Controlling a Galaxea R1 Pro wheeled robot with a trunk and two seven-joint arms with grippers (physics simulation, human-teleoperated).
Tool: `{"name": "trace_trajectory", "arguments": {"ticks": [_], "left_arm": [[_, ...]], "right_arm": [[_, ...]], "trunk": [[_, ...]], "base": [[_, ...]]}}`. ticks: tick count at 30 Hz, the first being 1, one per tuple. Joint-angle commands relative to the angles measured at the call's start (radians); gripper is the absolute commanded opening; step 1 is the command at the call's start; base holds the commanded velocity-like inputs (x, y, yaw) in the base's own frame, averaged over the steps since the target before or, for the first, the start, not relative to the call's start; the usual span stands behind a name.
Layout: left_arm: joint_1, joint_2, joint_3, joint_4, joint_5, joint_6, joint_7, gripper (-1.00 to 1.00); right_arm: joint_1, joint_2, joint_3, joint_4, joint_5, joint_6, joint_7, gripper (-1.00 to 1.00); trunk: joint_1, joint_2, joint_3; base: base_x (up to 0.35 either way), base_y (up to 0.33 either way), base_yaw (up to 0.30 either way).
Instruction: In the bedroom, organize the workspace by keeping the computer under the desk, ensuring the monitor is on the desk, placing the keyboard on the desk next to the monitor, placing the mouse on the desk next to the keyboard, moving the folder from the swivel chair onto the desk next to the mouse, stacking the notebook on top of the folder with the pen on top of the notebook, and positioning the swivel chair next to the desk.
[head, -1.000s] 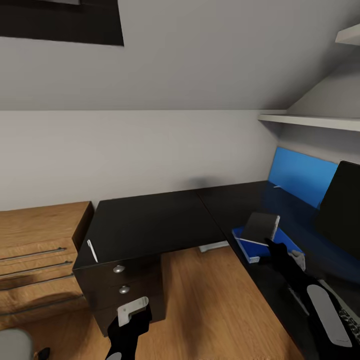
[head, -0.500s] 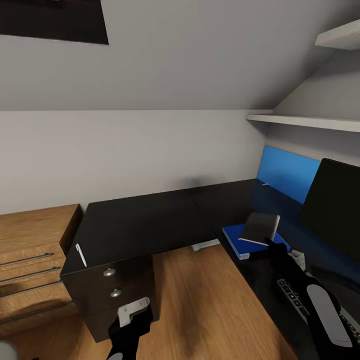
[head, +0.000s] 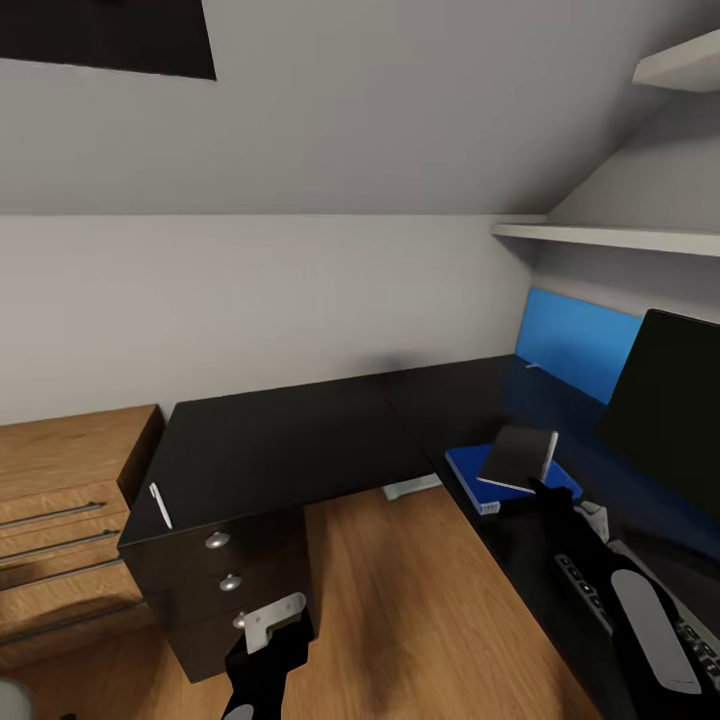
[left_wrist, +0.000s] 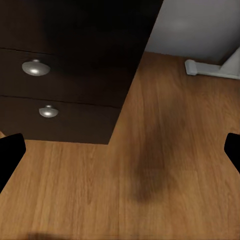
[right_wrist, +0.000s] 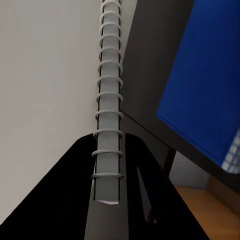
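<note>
At the lower left of the head view one light-wood chest (head: 60, 520) is seen, and just right of it the black desk (head: 290, 440) with one pen (head: 160, 505) lying near its left edge above the drawer pedestal, where three round silver knobs (head: 217, 540) can be counted. The left gripper (head: 268, 625) is held low at the bottom centre over the wooden floor (head: 400, 600), its fingers (left_wrist: 10, 152) spread wide apart in the left wrist view. At the right, one blue folder (head: 480, 475) lies on the desk; the right gripper (head: 545, 490) is raised just above it, pinching one grey notebook (head: 520, 455) by its spiral edge (right_wrist: 107, 100). One keyboard (head: 590, 590) and one monitor (head: 670, 400) are seen at the far right
</note>
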Motion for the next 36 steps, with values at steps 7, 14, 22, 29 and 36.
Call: {"name": "trace_trajectory", "arguments": {"ticks": [7, 14, 22, 29, 36], "left_arm": [[0.000, 0.000, 0.000, -0.002, 0.004, 0.004, 0.005, 1.00], [0.000, 0.001, 0.000, -0.002, 0.005, 0.004, 0.005, 1.00], [0.000, 0.003, 0.000, 0.018, 0.004, 0.009, -0.002, 1.00], [0.000, 0.003, 0.001, 0.021, 0.005, 0.005, -0.001, 1.00], [0.000, 0.003, 0.000, 0.021, 0.004, 0.004, -0.001, 1.00]], "right_arm": [[-0.001, 0.003, -0.003, -0.001, -0.010, 0.002, -0.005, -1.00], [-0.001, 0.007, -0.002, -0.001, -0.016, -0.005, -0.009, -1.00], [-0.001, 0.007, -0.002, 0.000, -0.017, -0.067, -0.014, -1.00], [-0.001, 0.007, -0.001, 0.001, -0.017, -0.073, -0.014, -1.00], [-0.001, 0.007, -0.001, 0.002, -0.017, -0.073, -0.013, -1.00]], "trunk": [[0.027, -0.050, -0.023], [0.038, -0.071, -0.032], [0.038, -0.071, -0.032], [0.038, -0.071, -0.032], [0.038, -0.071, -0.032]], "base": [[0.000, 0.000, 0.000], [0.000, 0.000, 0.000], [0.088, 0.000, 0.000], [0.105, 0.000, 0.000], [0.121, 0.000, 0.000]]}}
